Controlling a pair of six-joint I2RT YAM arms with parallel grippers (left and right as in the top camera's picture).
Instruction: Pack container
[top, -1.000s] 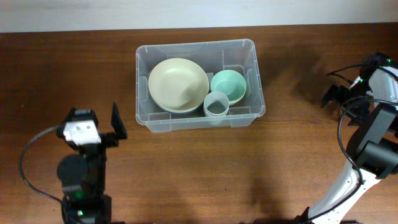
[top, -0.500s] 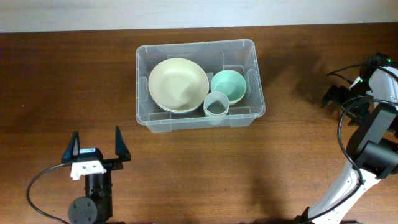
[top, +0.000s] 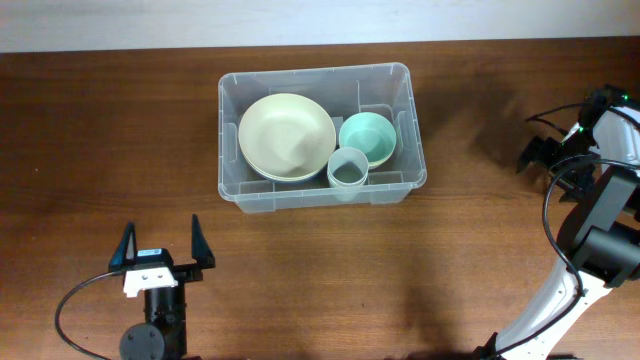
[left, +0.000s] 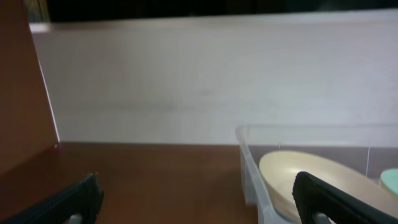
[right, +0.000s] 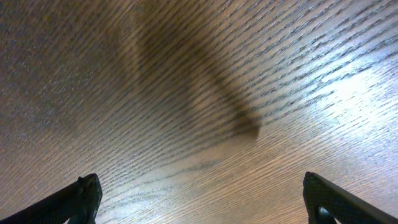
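Finding 1, left pincer (top: 161, 224): you have it released, with the two fingers (top: 197, 240) spread wide. Nothing sits between them and nothing touches them. The left wrist view confirms this. One dark finger shows at each lower corner, with wooden table (top: 300, 290), a pale wall and, toward the right finger, the edge of the clear container with the cream bowl visible beyond the gap.

Finding 2, right pincer (right: 200, 180): this one is also released and spread wide. Its wrist view shows a fingertip at each lower corner and only wood grain crossed by a dark shadow between them. It holds nothing. I cannot tell whether the tips touch the table.

Finding 3, the container (top: 310, 72): it stands on the table ahead of the left pincer and off to that pincer's right, well apart from it. It is also well apart from the right pincer, on that pincer's left side. Neither pincer is in contact with it.

Finding 4, contents: a large cream bowl (top: 287, 137) fills the end nearer the left pincer's side. A mint-green bowl (top: 368, 135) sits beside it toward the right pincer's side. A small translucent cup (top: 348, 168) stands upright against the near wall, just beside both bowls.
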